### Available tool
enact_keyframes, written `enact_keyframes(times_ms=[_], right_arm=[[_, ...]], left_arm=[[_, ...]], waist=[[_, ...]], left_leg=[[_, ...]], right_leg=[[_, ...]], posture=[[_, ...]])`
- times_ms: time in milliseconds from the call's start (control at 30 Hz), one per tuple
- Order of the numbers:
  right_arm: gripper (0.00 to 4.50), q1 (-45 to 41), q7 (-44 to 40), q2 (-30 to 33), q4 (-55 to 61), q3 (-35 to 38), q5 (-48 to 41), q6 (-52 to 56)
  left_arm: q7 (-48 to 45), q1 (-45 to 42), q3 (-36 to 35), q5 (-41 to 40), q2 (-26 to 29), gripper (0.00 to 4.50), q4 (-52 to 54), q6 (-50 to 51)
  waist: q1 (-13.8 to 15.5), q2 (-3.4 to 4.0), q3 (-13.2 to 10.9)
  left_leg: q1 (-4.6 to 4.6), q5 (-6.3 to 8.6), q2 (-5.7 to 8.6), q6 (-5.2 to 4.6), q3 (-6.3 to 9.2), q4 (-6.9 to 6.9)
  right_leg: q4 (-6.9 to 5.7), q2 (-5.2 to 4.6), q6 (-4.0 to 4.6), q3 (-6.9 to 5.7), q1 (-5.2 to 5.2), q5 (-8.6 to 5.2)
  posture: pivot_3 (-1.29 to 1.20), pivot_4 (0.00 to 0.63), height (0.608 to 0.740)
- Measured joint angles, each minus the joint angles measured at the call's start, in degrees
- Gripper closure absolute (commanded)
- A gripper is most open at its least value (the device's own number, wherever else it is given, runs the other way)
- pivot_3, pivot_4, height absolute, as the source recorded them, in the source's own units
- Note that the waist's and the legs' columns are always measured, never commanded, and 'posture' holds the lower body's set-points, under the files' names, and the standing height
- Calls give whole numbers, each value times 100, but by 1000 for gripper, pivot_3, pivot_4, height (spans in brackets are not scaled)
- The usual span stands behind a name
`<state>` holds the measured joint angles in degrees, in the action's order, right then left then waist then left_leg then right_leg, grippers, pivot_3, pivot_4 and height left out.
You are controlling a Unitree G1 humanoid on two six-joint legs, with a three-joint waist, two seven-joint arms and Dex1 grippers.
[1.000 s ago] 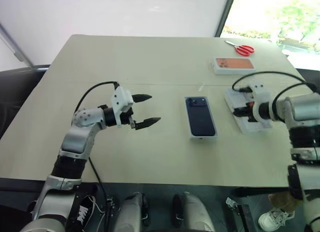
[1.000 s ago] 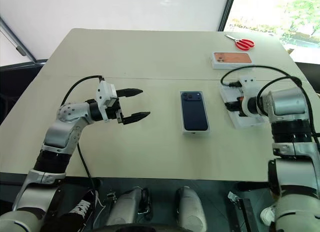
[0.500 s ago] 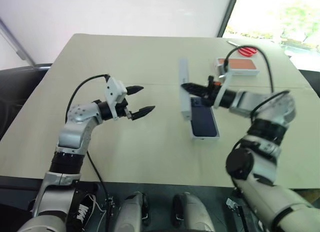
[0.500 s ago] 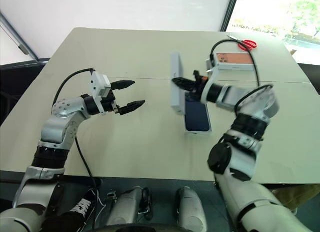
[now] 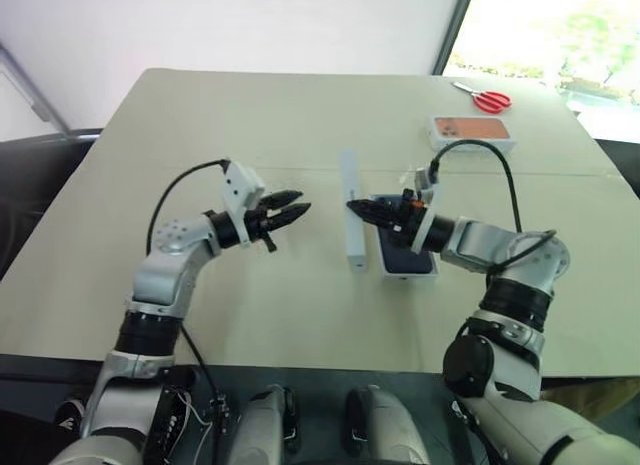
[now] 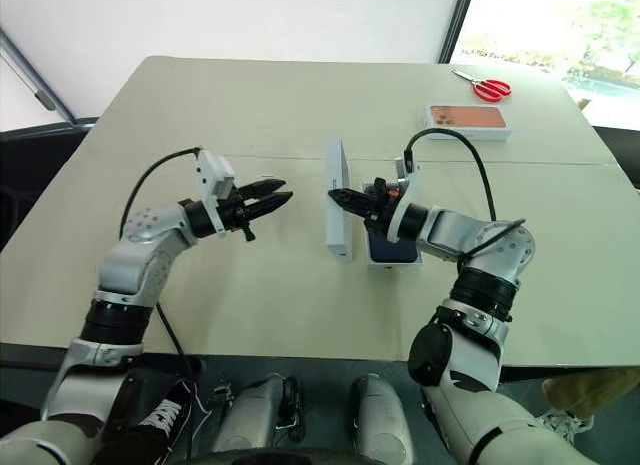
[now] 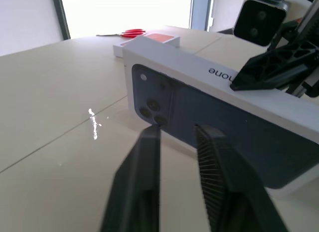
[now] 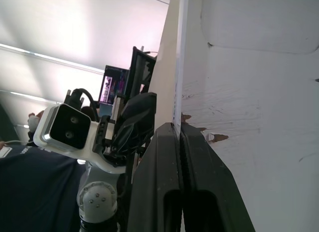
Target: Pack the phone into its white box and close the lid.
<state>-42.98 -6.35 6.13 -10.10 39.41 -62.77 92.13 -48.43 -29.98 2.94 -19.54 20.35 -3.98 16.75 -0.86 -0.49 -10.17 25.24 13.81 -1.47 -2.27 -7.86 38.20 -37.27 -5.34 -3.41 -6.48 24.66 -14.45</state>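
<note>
Holding the lid on edge at centre frame, the right gripper pinches one wall with jaws closed. Left gripper is closing and empty. Phone lies in the box, just right. Lid looks light, thin, easily crushed; grip by the side walls.

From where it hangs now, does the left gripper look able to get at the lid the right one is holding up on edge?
Probably yes. The left gripper, still closing, points at the lid, which the right gripper pinches upright on the table; nothing lies between them.
</note>
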Motion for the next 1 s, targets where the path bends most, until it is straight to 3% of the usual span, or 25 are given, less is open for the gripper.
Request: enact_keyframes(times_ms=[133, 233, 467, 600, 733, 867, 1000], right_arm=[[4500, 17, 309, 120, -163, -26, -354, 0], [3579, 23, 457, 387, -392, -54, -529, 1], [31, 43, 596, 679, -608, -210, -720, -8], [31, 116, -68, 1575, -222, -868, -390, -229], [31, 77, -1495, 3016, -28, -2094, 825, -1682], [31, 114, -2612, 3643, -27, -2968, 1993, -3288], [31, 476, -3211, 3733, -34, -3651, 3014, -4636]], left_arm=[[158, -35, 235, 192, -407, 4474, -310, -139], [244, -120, 377, 358, -613, 4500, -597, -275], [342, -591, 504, 567, -1072, 4500, -1408, -615], [317, -645, 529, 646, -1165, 4500, -1591, -749], [297, -645, 542, 679, -1268, 4500, -1675, -823], [275, -652, 669, 769, -1479, 4500, -1864, -904], [242, -813, 771, 816, -1746, 4500, -2222, -977]], waist=[[9, 0, 1], [12, 0, 1], [3, 2, 1], [22, 2, 1], [18, 2, 1], [11, 2, 1], [32, 0, 0]], left_leg=[[0, 1, 0, -1, 0, 0], [0, 1, 0, -3, 0, 0], [1, 6, -2, -12, 0, 0], [5, 17, 1, -31, 0, 1], [3, 29, 2, -50, -1, 4], [3, 28, -4, -48, -1, 3], [3, 10, -4, -20, -1, 6]], right_leg=[[1, 0, 0, 0, -1, 0], [1, 0, 0, 0, 0, 0], [1, 2, 0, 0, 2, 0], [5, -1, -1, 0, 3, 0], [7, -1, -2, 1, 2, -1], [9, 8, -3, 0, 2, -1], [7, 9, -3, 0, 2, -1]], posture=[[0, 150, 738], [0, 150, 738], [0, 150, 738], [0, 150, 738], [0, 150, 738], [0, 150, 738], [0, 150, 738]])
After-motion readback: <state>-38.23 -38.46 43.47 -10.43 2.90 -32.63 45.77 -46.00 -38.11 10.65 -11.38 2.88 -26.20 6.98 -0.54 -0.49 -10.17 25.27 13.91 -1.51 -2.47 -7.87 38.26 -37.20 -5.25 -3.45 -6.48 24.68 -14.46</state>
